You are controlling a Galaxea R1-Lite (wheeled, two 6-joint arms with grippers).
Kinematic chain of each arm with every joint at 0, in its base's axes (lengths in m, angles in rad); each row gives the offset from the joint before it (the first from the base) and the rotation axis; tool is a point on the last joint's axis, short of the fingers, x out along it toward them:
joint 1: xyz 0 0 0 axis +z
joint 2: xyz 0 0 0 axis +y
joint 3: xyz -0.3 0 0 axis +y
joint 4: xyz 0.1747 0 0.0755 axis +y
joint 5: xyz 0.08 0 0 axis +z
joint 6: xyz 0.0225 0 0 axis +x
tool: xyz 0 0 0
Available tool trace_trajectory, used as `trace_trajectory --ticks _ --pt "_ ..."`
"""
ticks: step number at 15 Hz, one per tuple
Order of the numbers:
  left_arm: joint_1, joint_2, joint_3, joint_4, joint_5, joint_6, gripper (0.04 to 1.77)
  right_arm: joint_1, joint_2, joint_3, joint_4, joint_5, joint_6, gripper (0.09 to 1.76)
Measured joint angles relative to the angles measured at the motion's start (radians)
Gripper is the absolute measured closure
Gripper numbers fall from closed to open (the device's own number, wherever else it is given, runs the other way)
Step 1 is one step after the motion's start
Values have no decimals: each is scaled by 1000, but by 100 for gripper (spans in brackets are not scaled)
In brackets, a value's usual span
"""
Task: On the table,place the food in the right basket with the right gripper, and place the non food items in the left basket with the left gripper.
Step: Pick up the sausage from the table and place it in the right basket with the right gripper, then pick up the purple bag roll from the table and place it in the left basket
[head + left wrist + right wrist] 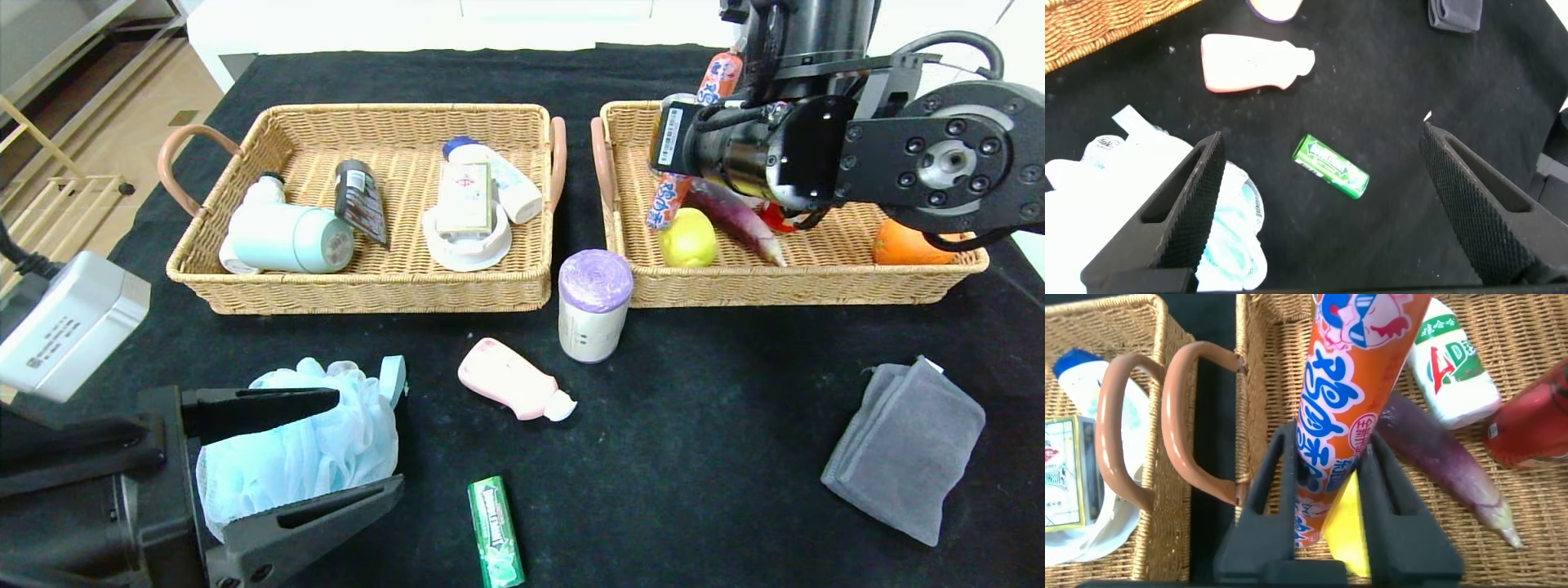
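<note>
My left gripper (371, 441) is open wide at the table's front left, low over the black table (718, 441). The light-blue bath pouf (310, 449) lies against one finger, partly between the jaws (1233, 229). The green gum pack (495, 543) lies on the cloth below the open jaws (1331, 167). The pink bottle (510, 380), the purple-ended bag roll (594, 306) and the grey towel (906, 445) are on the table. My right gripper (1329, 437) is shut on the orange sausage (1347, 384) over the right basket (808, 286), above the lemon (690, 237).
The left basket (359, 290) holds a mint flask (286, 237) and several other items. The right basket also holds a purple eggplant (739, 224), an orange fruit (906, 245) and a small drink bottle (1449, 363). The basket handles (1200, 425) stand between the baskets.
</note>
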Motion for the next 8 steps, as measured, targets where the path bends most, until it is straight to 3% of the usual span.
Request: trace_trajectory --ticks 3,8 --pt "1 1 0 -2 0 1 9 10 4 1 0 0 0 89" --pt "2 1 -1 -2 0 1 9 11 3 14 5 1 0 54"
